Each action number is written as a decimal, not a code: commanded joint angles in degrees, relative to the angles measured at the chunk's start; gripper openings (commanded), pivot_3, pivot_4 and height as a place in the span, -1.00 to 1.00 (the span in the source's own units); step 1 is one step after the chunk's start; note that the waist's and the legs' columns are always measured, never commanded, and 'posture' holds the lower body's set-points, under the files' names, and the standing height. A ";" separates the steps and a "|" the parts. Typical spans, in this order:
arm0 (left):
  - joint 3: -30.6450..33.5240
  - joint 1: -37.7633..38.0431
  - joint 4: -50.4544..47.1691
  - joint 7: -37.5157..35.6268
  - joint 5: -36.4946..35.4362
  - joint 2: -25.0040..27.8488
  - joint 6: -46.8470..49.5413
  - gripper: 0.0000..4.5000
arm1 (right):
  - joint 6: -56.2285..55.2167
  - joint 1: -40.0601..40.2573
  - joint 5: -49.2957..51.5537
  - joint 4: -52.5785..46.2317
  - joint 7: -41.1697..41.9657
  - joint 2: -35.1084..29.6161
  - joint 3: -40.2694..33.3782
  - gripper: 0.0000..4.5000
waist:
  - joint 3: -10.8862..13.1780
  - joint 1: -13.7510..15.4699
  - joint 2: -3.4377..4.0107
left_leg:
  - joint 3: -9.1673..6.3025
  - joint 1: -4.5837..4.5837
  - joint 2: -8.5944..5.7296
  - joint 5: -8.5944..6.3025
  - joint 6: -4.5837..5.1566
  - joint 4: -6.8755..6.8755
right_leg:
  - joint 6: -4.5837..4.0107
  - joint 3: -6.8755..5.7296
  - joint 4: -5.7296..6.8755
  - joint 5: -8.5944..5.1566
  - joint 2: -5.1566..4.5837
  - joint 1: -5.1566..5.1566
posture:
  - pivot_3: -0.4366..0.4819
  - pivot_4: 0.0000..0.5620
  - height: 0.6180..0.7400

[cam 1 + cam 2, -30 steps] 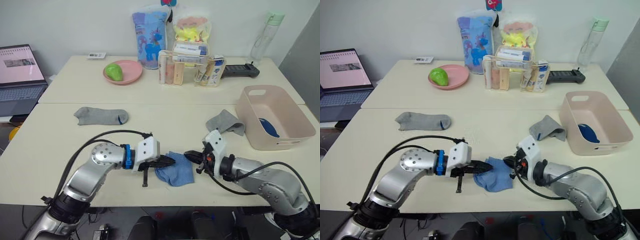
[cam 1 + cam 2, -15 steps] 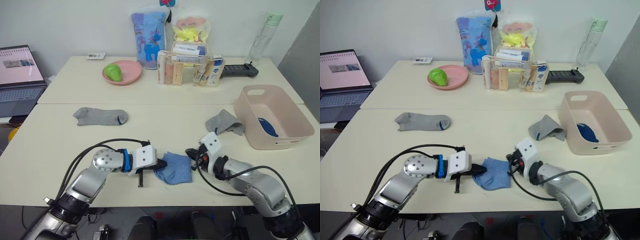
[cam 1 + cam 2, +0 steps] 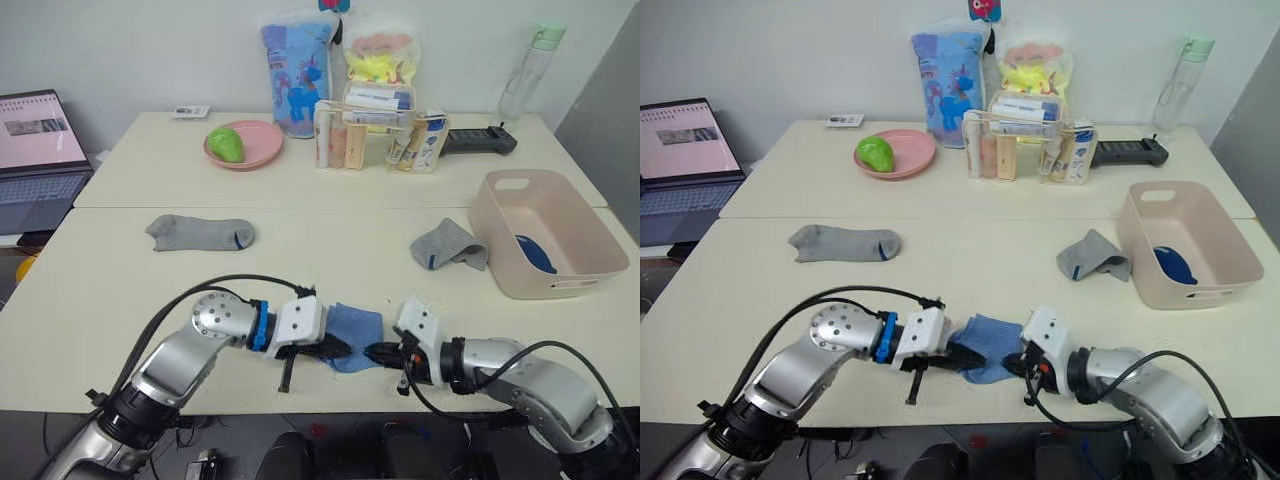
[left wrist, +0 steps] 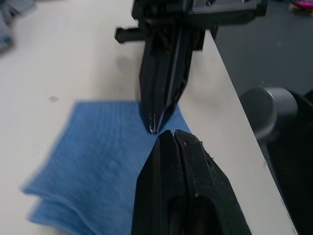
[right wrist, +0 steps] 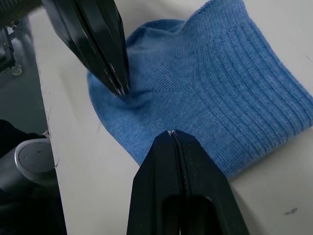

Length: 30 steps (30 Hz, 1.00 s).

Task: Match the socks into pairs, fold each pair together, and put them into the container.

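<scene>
Socks, light blue (image 3: 352,333): folded bundle lying flat near the front edge of the table (image 3: 120,300), between the two hands. Ribbed cuff visible in the right wrist view; layered edges visible in the left wrist view.

Left hand (image 3: 338,348): fingers pressed together, tip resting on the near left edge of the blue bundle. No cloth seen between the fingers.

Right hand (image 3: 375,352): fingers pressed together, tip at the near right edge of the same bundle, pointing toward the left hand. The two tips are close, nearly meeting over the blue fabric.

Sock, grey, flat (image 3: 198,233): stretched out lengthwise on the left part of the table, well apart from both hands; small dark mark at its right end.

Sock, grey, crumpled (image 3: 449,244): lying just beside the left wall of the container.

Container (image 3: 590,285): pale pink tub at the right side of the table, handle slot at the far end. Inside, a dark navy item (image 3: 537,254) against the floor of the tub; whether one sock or a pair cannot be told.

Other items, far half of the table: round pink plate (image 3: 259,146) holding a green fruit (image 3: 227,143); clear organiser (image 3: 372,140) with bottles; two printed bags (image 3: 299,70); water bottle (image 3: 524,75); black device (image 3: 480,141). Laptop (image 3: 38,160), open, at far left.
</scene>
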 commanded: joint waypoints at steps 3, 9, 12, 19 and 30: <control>1.50 1.27 6.56 -0.37 3.97 3.82 -6.70 -1.00 | -0.49 2.98 -1.26 -1.63 2.40 -2.99 -1.11 -0.98 | -0.04 0.21 -0.01 | -0.11 0.02 0.00 0.00 0.00 -0.01 | 0.00 -0.06 -0.06 0.00 -0.02 0.07 | -0.05 -0.47 0.39; 4.89 0.79 3.03 -1.84 -3.57 2.81 -3.30 -1.00 | -0.60 3.57 1.86 -4.75 1.96 -0.44 -6.15 -0.98 | -0.02 0.20 -0.01 | -0.15 0.01 -0.01 0.00 0.00 0.00 | 0.00 -0.10 -0.07 0.00 -0.02 0.09 | -0.05 -0.47 0.39; 7.45 -1.06 -2.92 0.38 -9.40 0.87 4.15 -1.00 | 1.03 2.73 4.67 -5.77 -0.58 2.77 -10.52 -0.98 | 0.00 0.19 -0.04 | -0.16 -0.04 -0.01 0.00 0.00 0.01 | 0.00 -0.10 -0.06 0.00 -0.02 0.06 | -0.05 -0.47 0.39; 5.48 -5.00 -1.03 5.47 -6.66 -3.76 7.09 -1.00 | -0.60 -0.88 -2.56 -0.83 -5.45 6.70 -7.98 -0.98 | 0.00 0.07 -0.05 | -0.18 -0.05 -0.03 0.01 -0.02 0.02 | 0.01 -0.11 -0.07 0.00 -0.01 0.05 | -0.05 -0.47 0.39; 4.52 -4.21 11.78 10.35 3.07 -4.26 1.44 -1.00 | -4.95 3.29 -10.26 1.17 -3.56 3.31 -4.79 -0.98 | -0.02 0.18 -0.04 | -0.13 -0.03 -0.05 0.03 -0.06 0.03 | 0.00 -0.06 -0.01 0.00 -0.04 0.01 | -0.05 -0.47 0.39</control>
